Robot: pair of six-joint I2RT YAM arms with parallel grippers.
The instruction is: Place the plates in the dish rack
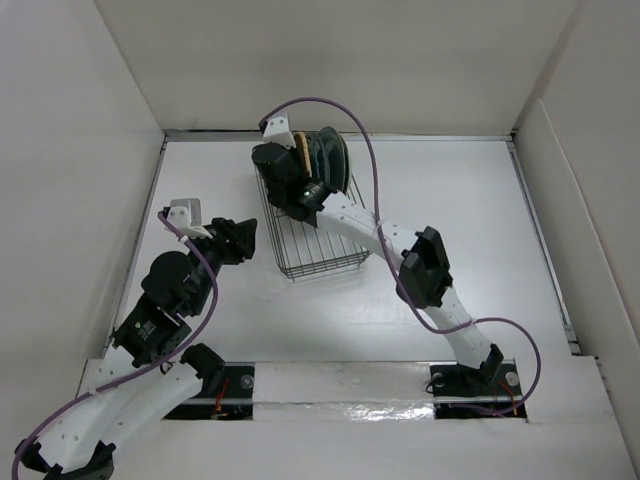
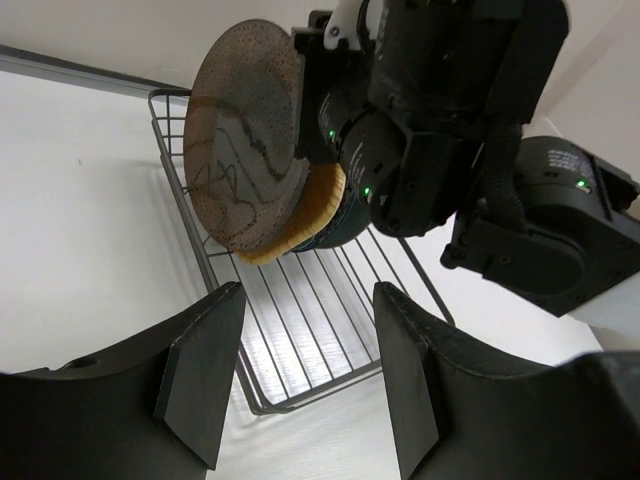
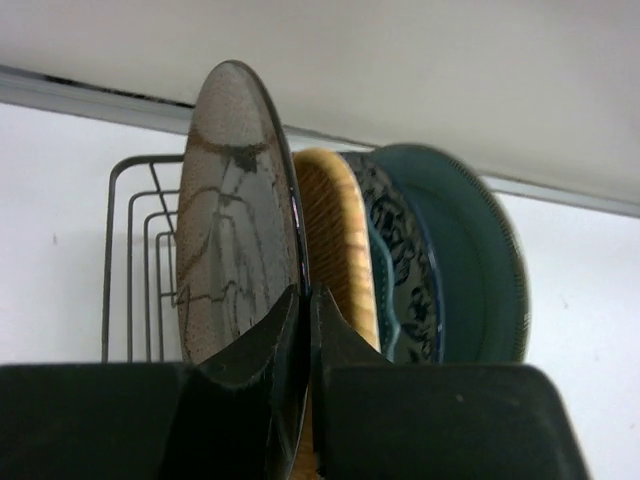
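White walled table (image 1: 460, 260): right claw (image 3: 307, 297) pinches the brown plate (image 3: 235, 220); left claw (image 2: 310, 305) gapes.

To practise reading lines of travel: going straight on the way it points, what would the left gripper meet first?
Probably the dish rack, its near wire wall; the open, empty left gripper faces it. The brown plate stands beyond, though depth is unclear.

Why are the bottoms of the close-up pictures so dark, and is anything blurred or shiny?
Right wrist view: the right gripper sits close to the lens, dark and soft-edged, pinching the brown plate, whose rim carries a glint. Left wrist view: the left gripper is an unlit silhouette, and the table under the dish rack glares white. Top view: even light, faint shadows.
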